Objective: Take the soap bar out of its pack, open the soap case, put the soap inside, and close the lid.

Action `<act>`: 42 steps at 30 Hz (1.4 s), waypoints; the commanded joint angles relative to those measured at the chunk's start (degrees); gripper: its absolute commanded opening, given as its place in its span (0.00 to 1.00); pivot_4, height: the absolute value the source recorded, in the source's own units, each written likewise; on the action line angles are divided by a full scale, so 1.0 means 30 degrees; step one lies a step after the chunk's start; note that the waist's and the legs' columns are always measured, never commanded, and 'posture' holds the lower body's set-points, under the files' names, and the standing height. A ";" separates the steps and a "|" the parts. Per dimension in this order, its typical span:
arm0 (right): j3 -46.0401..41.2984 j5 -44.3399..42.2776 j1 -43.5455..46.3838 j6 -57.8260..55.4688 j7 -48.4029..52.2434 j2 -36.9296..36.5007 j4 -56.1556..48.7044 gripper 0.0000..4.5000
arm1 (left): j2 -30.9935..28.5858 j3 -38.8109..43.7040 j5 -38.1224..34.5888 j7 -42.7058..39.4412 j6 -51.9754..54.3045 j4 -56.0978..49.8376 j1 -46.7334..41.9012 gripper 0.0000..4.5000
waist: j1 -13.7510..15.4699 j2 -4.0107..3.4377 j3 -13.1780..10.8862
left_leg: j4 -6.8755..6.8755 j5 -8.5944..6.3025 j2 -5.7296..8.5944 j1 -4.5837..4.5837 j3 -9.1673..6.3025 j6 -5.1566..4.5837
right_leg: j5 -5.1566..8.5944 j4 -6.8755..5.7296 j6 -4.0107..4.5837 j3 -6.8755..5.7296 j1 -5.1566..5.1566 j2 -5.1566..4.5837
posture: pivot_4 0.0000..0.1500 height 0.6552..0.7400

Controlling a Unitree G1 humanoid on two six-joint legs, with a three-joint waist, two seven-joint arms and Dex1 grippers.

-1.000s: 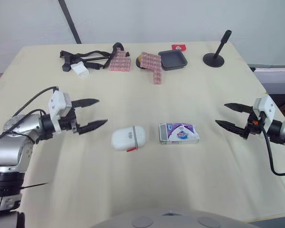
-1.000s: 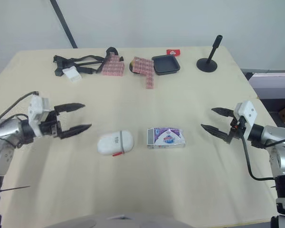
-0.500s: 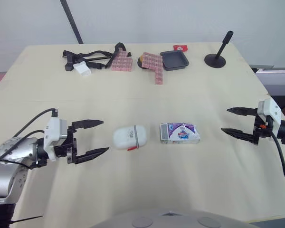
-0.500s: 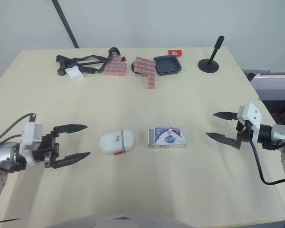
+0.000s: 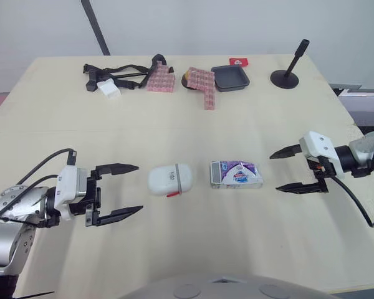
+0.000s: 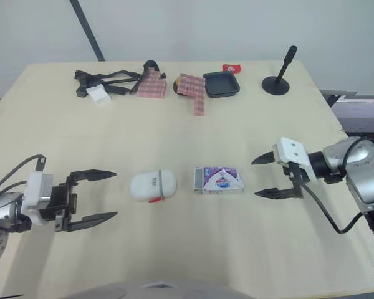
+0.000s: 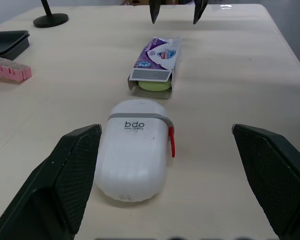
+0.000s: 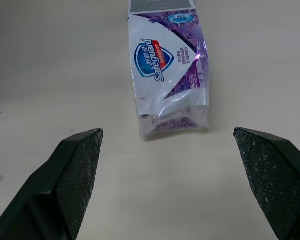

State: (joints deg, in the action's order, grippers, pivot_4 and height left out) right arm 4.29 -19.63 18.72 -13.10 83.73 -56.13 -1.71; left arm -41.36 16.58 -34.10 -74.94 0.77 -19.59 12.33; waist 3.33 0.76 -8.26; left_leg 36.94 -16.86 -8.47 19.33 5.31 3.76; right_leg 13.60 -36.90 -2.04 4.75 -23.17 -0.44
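Starting at the left, the left end effector (image 5: 139, 188) hovers with its fingers spread wide and empty, near the closed white soap case (image 5: 170, 179) lying on the desk (image 5: 187, 124). Next lies the purple soap pack (image 5: 236, 174), its end flap open toward the case, the green soap bar (image 7: 155, 86) showing inside. Near the pack's other end, the right end effector (image 5: 274, 172) gapes open, holding nothing. Extraction looks not yet begun; the next move calls for pinning the pack and drawing the bar out.
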 commanded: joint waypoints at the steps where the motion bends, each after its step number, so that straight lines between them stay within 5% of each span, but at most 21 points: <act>1: 0.0614 0.0600 0.0819 0.0217 0.0055 0.0250 -0.0270 1.00 | 0.0128 -0.0297 -0.0303 0.0226 -0.0139 -0.1054 0.0132 0.99 | 0.0006 0.0000 0.0000 | 0.0000 0.0005 -0.0003 0.0001 0.0000 0.0006 | 0.0025 -0.0011 0.0047 0.0001 0.0000 -0.0003 | 1.00 0.97; 42: 0.2383 0.2506 0.0697 0.1534 -0.3134 0.3928 0.0972 1.00 | 0.0172 -0.1393 -0.0239 0.1622 -0.0030 -0.2146 0.0767 0.99 | -0.0136 -0.0002 0.0004 | 0.0000 0.0089 -0.0005 0.0017 0.0002 0.0153 | -0.0006 -0.0139 0.0003 -0.0025 -0.0040 0.0026 | 1.00 0.97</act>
State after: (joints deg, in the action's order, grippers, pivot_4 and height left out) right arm 12.48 -11.77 20.79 -9.03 74.48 -44.45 1.79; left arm -40.84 12.25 -34.17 -70.27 1.05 -23.81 14.34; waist 2.93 0.76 -8.25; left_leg 36.94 -16.59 -8.48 19.38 5.32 4.22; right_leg 13.58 -37.32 -2.03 4.68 -23.29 -0.36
